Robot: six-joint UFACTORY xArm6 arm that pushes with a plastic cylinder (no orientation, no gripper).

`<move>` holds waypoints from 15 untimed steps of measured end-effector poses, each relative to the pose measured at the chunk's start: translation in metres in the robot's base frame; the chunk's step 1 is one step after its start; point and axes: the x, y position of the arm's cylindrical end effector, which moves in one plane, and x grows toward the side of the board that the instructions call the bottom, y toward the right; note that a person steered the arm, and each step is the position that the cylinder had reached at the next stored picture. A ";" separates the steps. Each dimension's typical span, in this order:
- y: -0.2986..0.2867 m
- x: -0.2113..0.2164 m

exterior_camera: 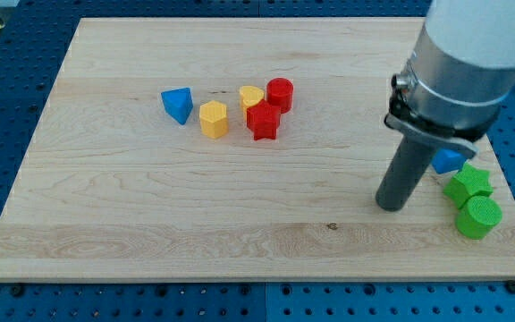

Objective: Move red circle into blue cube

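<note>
The red circle (280,92), a short red cylinder, stands near the board's middle, touching a red star (263,121) below it and a yellow heart (251,97) to its left. The blue triangle (178,105) sits farther to the view's left, apart from them. A yellow hexagon (213,119) lies between the blue triangle and the red star. My tip (390,205) rests on the board far to the view's right of the red circle, just left of a second blue block (447,161) that my arm partly hides.
A green star-shaped block (468,185) and a green cylinder (478,217) sit by the board's right edge, just right of my tip. The wooden board (150,215) lies on a blue perforated table.
</note>
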 end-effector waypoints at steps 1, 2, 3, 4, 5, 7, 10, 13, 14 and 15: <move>0.000 -0.029; -0.004 -0.063; -0.038 -0.083; -0.069 -0.096; -0.085 -0.111; -0.124 -0.116; -0.159 -0.155; -0.127 -0.169; -0.122 -0.169; -0.122 -0.169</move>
